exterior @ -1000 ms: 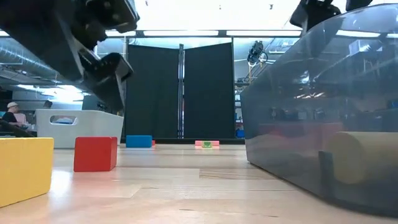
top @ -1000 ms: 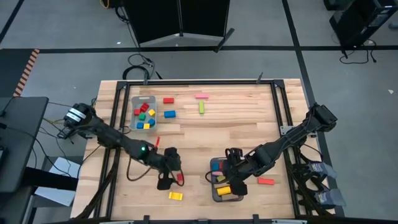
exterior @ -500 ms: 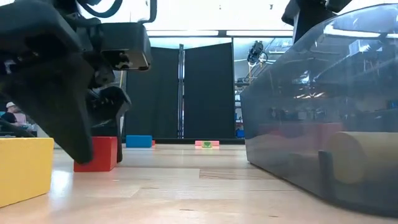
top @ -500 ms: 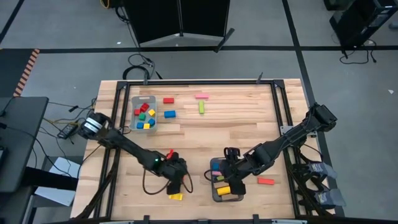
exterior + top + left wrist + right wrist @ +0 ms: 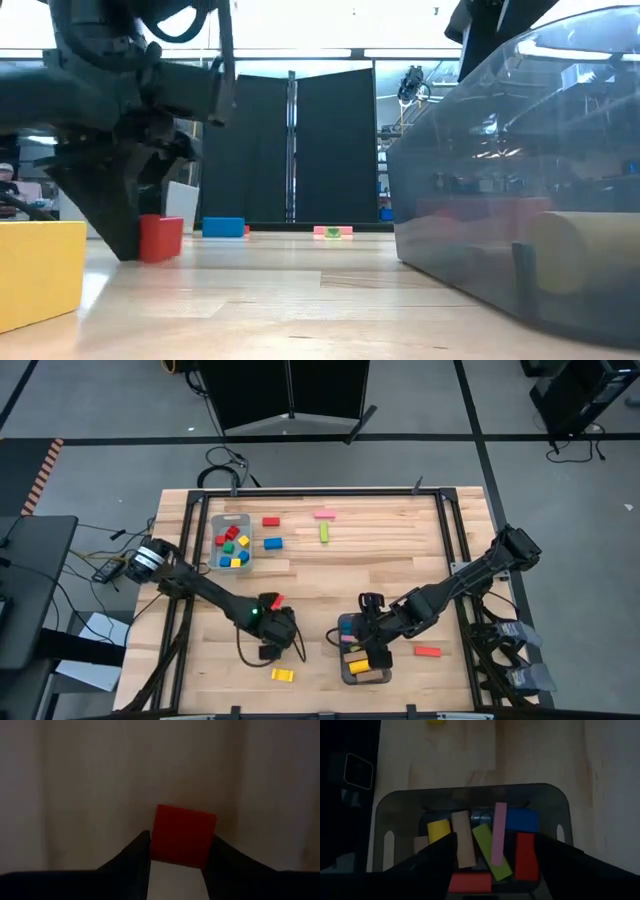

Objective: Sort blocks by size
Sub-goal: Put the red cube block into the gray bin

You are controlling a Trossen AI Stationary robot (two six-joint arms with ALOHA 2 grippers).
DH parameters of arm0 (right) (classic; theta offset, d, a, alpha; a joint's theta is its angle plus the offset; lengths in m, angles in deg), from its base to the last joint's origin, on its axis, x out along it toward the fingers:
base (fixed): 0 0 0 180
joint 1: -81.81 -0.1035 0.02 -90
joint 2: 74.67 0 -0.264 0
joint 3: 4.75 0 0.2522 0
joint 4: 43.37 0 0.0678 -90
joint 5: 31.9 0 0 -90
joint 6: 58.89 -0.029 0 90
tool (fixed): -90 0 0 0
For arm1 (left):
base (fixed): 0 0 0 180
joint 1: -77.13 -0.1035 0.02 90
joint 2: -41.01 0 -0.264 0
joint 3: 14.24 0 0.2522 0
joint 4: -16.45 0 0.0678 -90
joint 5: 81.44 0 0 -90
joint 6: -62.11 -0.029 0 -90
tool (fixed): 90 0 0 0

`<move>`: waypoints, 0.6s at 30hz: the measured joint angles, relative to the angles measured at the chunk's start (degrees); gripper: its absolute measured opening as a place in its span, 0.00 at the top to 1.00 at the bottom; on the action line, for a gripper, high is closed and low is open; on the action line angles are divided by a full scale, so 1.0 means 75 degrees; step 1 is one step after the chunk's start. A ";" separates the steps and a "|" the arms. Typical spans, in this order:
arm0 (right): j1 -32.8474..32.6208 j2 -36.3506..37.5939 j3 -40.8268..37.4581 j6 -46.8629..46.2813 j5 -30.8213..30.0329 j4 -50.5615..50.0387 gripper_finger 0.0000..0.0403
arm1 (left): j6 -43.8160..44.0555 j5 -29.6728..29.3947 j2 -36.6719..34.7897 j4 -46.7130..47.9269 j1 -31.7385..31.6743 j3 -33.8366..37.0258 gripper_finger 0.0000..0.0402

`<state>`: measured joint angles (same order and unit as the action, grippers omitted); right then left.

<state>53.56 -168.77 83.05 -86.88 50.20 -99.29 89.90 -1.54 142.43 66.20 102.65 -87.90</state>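
A small red cube (image 5: 183, 835) stands on the wooden table near its front edge, left of middle, and my left gripper (image 5: 273, 647) is shut on it from above; the high view hides the cube under the gripper. In the low view the cube (image 5: 162, 238) rests flat on the table. A yellow cube (image 5: 282, 674) lies just nearer the front edge. My right gripper (image 5: 493, 839) hangs open over the near grey tray (image 5: 349, 623), which holds several longer bars, and touches nothing. My left gripper pinches the red cube by two opposite side faces (image 5: 156, 840) between its two fingers (image 5: 134, 857). The fingers come from above, slanting steeply down. The cube stands upright with its underside on the table.
A second grey tray (image 5: 232, 520) with several small cubes stands at the far left. Loose blocks lie to the right of it: red (image 5: 270, 520), blue (image 5: 272, 543), pink (image 5: 325, 514), green (image 5: 324, 532). A red bar (image 5: 427, 651) lies right of the near tray.
My left gripper has sunk toward the table and tipped more steeply downward over the red cube. Its fingers, wide apart on either side of the cube before, have shut on it. The cube remains on the table.
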 joint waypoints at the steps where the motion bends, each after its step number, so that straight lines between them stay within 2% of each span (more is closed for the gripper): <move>1: 0.0028 0.0000 0.0000 0.0028 0.0000 -0.0003 0.33 | -0.0041 -0.0101 -0.0181 0.0060 -0.0046 0.0012 0.65; 4: 0.0110 0.0000 0.0000 0.0143 0.0000 -0.0017 0.33 | -0.0040 -0.0946 -0.1177 0.0563 -0.0183 -0.0045 0.65; 10: 0.0288 0.0000 0.0003 0.0256 -0.0003 -0.0032 0.35 | 0.1210 -0.2920 -0.3582 0.3284 -0.0877 -0.0016 0.65; 13: 0.0336 0.0000 0.0003 0.0341 -0.0111 -0.0032 0.36 | 0.1972 -0.3169 -0.4818 0.4370 -0.1503 0.0257 0.65; 18: 0.0408 0.0052 0.0003 0.0416 -0.0625 -0.0201 0.35 | 0.2565 -0.3261 -0.6489 0.4792 -0.2831 0.1182 0.65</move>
<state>56.62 -168.38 83.07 -83.75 45.51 -100.79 109.14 -26.00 93.76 102.14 81.42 -79.03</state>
